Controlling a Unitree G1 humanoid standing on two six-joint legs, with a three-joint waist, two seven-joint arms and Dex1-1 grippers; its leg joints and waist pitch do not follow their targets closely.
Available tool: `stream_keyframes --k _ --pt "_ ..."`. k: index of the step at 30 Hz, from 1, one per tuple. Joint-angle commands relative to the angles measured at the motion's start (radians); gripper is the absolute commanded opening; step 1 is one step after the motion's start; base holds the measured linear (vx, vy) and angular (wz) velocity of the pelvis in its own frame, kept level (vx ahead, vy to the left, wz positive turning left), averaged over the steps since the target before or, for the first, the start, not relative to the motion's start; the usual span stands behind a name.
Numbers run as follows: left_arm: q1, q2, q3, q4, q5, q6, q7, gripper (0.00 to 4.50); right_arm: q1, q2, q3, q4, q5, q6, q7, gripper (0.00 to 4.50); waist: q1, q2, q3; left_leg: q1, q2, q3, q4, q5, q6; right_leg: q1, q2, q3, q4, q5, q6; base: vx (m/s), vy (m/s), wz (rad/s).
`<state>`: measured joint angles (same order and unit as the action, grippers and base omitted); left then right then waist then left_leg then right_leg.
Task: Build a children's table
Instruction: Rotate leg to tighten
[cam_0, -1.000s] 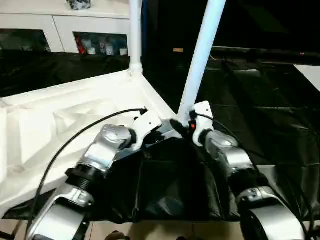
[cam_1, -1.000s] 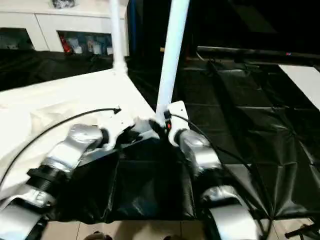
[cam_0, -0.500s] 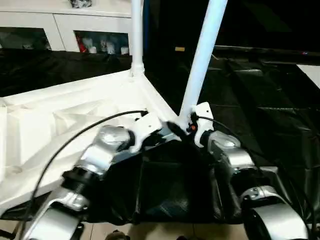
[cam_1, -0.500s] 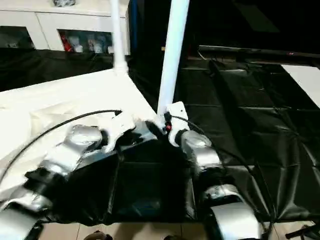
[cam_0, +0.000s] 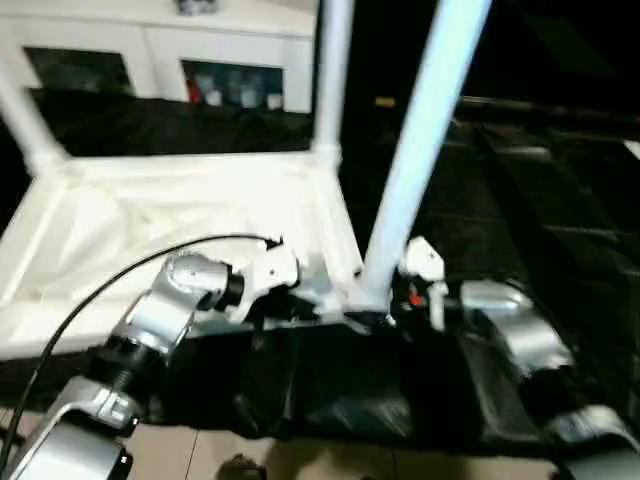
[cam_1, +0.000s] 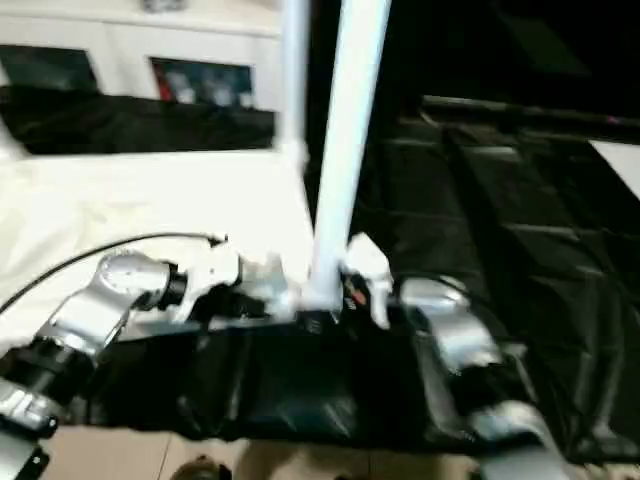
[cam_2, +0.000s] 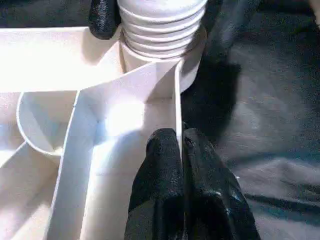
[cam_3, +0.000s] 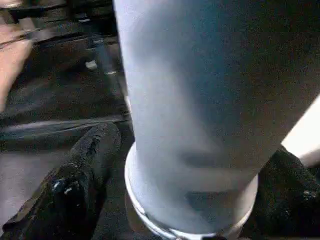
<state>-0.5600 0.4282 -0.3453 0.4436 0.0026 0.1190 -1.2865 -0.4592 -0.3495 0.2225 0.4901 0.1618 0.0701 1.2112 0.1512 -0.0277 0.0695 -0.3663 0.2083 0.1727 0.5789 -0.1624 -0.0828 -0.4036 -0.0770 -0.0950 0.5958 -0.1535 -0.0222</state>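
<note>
The children's table lies upside down, its white ribbed top (cam_0: 150, 220) resting on the black-draped surface. The nearest leg (cam_0: 425, 150) stands in the near right corner socket (cam_2: 192, 60), its threaded end (cam_2: 162, 25) showing at the socket's mouth. Two more legs (cam_0: 332, 70) (cam_0: 22, 115) stand in the far corners. My left gripper (cam_2: 181, 137) is shut on the thin edge wall of the top just beside that socket. My right gripper (cam_3: 195, 145) is open, with one finger (cam_3: 85, 170) on each side of the leg's base.
White cabinets (cam_0: 150, 50) with glass doors stand behind the work surface. The black drape (cam_0: 540, 200) stretches away to the right of the table top. Its front edge hangs over the pale floor (cam_0: 200, 460) just below my forearms.
The table top has been turned, so a far left leg has come into view. My right gripper's fingers have spread wider around the leg. My left gripper still pinches the edge wall.
</note>
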Motion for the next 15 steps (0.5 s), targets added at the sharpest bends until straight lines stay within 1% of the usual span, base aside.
stream_keyframes --k 1,2,4,6,7,8,10,11,12,15 --pt "-0.037 -0.027 -0.011 -0.024 -0.020 -0.033 -0.006 0.00 0.009 0.008 0.049 -0.072 0.027 0.021 0.070 3.56 -0.005 0.013 -0.075 0.022 0.033 -0.005 -0.070 -0.318 0.013 0.045 -0.074 0.053 -0.077 -0.372 -0.174 0.000 0.000 0.00" --pt "-0.039 -0.027 -0.011 -0.021 -0.020 -0.034 -0.013 0.00 0.015 0.003 0.056 -0.084 0.029 0.030 0.083 3.56 -0.004 0.013 -0.075 0.021 0.033 -0.006 -0.070 -0.317 0.012 0.047 -0.075 0.052 -0.078 -0.377 -0.170 0.000 0.000 0.00" --pt "-0.043 -0.024 -0.015 -0.014 -0.019 -0.038 -0.030 0.00 0.027 -0.002 0.063 -0.105 0.029 0.052 0.102 3.47 -0.004 0.011 -0.076 0.021 0.032 -0.007 -0.070 -0.315 0.010 0.046 -0.076 0.052 -0.080 -0.389 -0.161 0.000 0.000 0.00" --pt "-0.043 -0.022 -0.017 -0.010 -0.019 -0.042 -0.036 0.00 0.033 -0.003 0.065 -0.117 0.032 0.063 0.106 3.25 -0.004 0.011 -0.076 0.019 0.031 -0.007 -0.070 -0.308 0.010 0.047 -0.076 0.052 -0.081 -0.387 -0.159 0.000 0.000 0.00" --pt "-0.044 -0.021 -0.017 -0.008 -0.019 -0.043 -0.042 0.00 0.039 -0.006 0.068 -0.132 0.036 0.075 0.106 3.25 -0.004 0.011 -0.076 0.019 0.031 -0.008 -0.070 -0.308 0.010 0.047 -0.076 0.051 -0.080 -0.389 -0.159 0.000 0.000 0.00" --pt "-0.044 -0.020 -0.017 -0.007 -0.019 -0.043 -0.044 0.00 0.041 -0.008 0.070 -0.138 0.038 0.079 0.106 3.07 -0.003 0.010 -0.077 0.019 0.031 -0.008 -0.070 -0.303 0.011 0.048 -0.077 0.051 -0.081 -0.391 -0.155 0.000 0.000 0.00" --pt "-0.041 -0.019 -0.016 -0.005 -0.018 -0.047 -0.046 0.00 0.049 -0.007 0.072 -0.152 0.040 0.097 0.104 2.98 -0.004 0.011 -0.078 0.018 0.032 -0.008 -0.069 -0.297 0.011 0.048 -0.076 0.051 -0.079 -0.386 -0.157 0.000 0.000 0.00" --pt "-0.041 -0.019 -0.016 -0.005 -0.018 -0.047 -0.046 0.00 0.049 -0.007 0.072 -0.152 0.040 0.097 0.104 2.90 -0.003 0.013 -0.077 0.019 0.032 -0.008 -0.070 -0.299 0.011 0.047 -0.076 0.051 -0.079 -0.386 -0.157 0.000 0.000 0.00" --pt "-0.037 -0.021 -0.013 -0.004 -0.014 -0.047 -0.037 0.00 0.058 0.002 0.066 -0.155 0.042 0.110 0.092 2.79 -0.004 0.011 -0.078 0.018 0.032 -0.008 -0.069 -0.299 0.010 0.047 -0.075 0.051 -0.078 -0.377 -0.160 0.000 0.000 0.00" --pt "-0.035 -0.033 -0.003 -0.002 -0.008 -0.033 -0.006 0.00 0.064 0.024 0.048 -0.141 0.043 0.117 0.054 2.77 -0.003 0.011 -0.078 0.019 0.032 -0.008 -0.069 -0.299 0.008 0.047 -0.076 0.051 -0.078 -0.377 -0.161 0.000 0.000 0.00"
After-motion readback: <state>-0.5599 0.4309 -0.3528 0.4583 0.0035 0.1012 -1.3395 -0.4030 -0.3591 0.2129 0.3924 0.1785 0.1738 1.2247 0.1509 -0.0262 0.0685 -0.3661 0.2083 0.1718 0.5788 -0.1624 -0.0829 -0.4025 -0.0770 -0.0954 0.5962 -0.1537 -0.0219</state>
